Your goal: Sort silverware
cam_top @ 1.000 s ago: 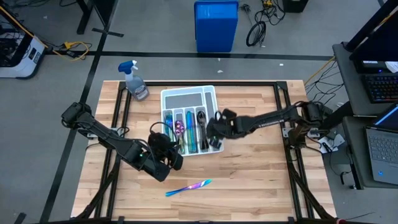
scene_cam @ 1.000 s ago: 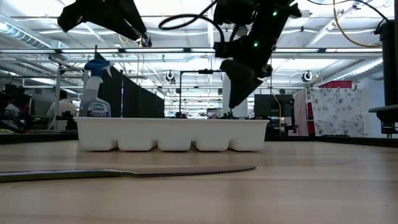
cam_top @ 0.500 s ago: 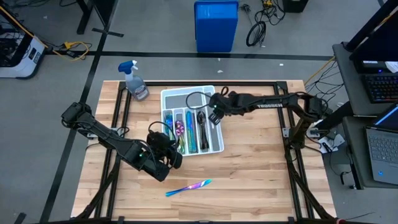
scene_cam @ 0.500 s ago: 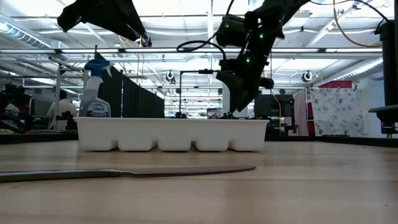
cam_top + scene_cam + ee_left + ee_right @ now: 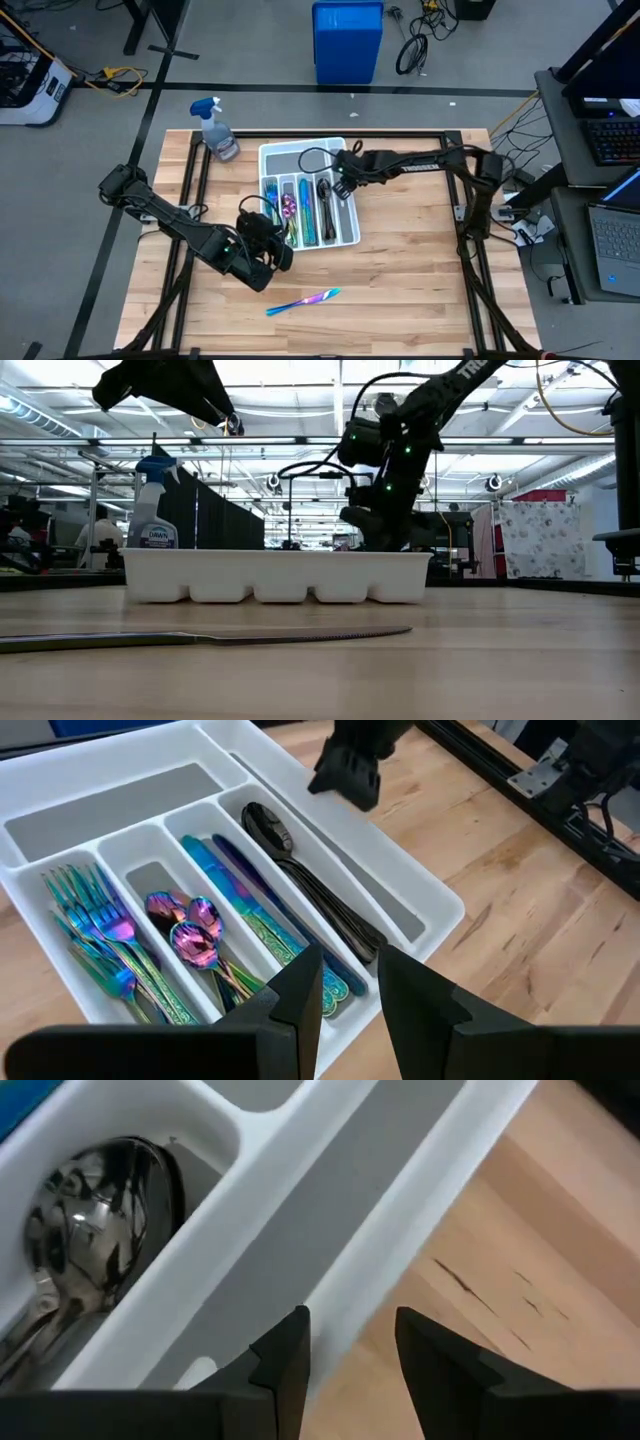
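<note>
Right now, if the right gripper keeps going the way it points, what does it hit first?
Probably the tray: the right gripper, jaws open and empty, aims at its outer rim beside the narrow empty slot, with bare table just past it. Depth is unclear, so it might just miss.

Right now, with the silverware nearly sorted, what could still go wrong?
The right gripper hangs open and empty, low over the white tray's narrow end slot; dropping further, it could clip the rim. One knife lies flat on the table's near side, thin and possibly hard to pinch. The left gripper sits close beside the tray.
</note>
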### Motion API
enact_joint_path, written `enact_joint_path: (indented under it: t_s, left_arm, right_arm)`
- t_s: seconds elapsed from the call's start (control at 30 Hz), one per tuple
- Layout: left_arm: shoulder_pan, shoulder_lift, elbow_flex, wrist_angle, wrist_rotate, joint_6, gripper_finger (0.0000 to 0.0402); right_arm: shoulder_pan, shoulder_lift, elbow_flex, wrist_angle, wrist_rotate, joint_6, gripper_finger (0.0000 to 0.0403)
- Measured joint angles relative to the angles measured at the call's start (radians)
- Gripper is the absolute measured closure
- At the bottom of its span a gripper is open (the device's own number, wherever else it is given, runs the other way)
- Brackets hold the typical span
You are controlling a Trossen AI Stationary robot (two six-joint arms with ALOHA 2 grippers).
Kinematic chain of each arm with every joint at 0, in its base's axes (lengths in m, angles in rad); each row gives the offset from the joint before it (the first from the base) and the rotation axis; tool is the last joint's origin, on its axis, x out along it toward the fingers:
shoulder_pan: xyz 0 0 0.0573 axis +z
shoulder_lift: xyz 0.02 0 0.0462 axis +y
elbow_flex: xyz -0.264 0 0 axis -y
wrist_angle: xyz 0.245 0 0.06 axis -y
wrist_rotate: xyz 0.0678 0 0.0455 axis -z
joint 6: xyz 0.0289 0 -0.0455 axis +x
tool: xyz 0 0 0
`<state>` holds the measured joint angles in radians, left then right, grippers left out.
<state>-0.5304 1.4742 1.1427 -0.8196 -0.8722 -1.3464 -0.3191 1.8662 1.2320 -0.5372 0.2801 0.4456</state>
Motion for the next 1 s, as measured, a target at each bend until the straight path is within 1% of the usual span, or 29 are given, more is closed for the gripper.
enact_joint_path:
  t_s: [0.1,0.17,0.27,0.43,0.5,0.67,0.83,1.0]
  left_arm:
    - [0.000,0.000,0.000,0.000,0.000,0.000,0.0317]
    - [0.000,0.000,0.000,0.001,0.000,0.000,0.0317]
    - [0.000,0.000,0.000,0.002,0.002,0.000,0.0317]
    - [0.000,0.000,0.000,0.002,0.008,0.000,0.0317]
    - [0.000,0.000,0.000,0.002,0.008,0.000,0.0317]
    - [-0.002,0.000,0.000,0.001,0.008,0.000,0.0317]
    - [-0.002,0.000,0.000,0.003,0.009,0.022,0.0317]
    - [-0.002,0.000,0.000,0.003,0.008,0.024,0.0317]
  right_arm:
    - [-0.011,0.026,0.002,0.015,-0.003,-0.018,0.0273]
    - [-0.025,0.047,0.003,0.020,-0.011,-0.020,0.0283]
    - [-0.039,0.063,0.005,0.007,-0.007,-0.019,0.0313]
    - [-0.046,0.054,0.003,-0.016,0.009,-0.019,0.0378]
    - [-0.055,0.048,0.002,-0.036,0.012,-0.019,0.0392]
    - [-0.085,0.045,0.002,-0.096,0.016,-0.024,0.0390]
    - [-0.106,0.040,0.002,-0.105,0.003,-0.014,0.0399]
    - [-0.132,0.029,0.000,-0.106,-0.022,0.048,0.0402]
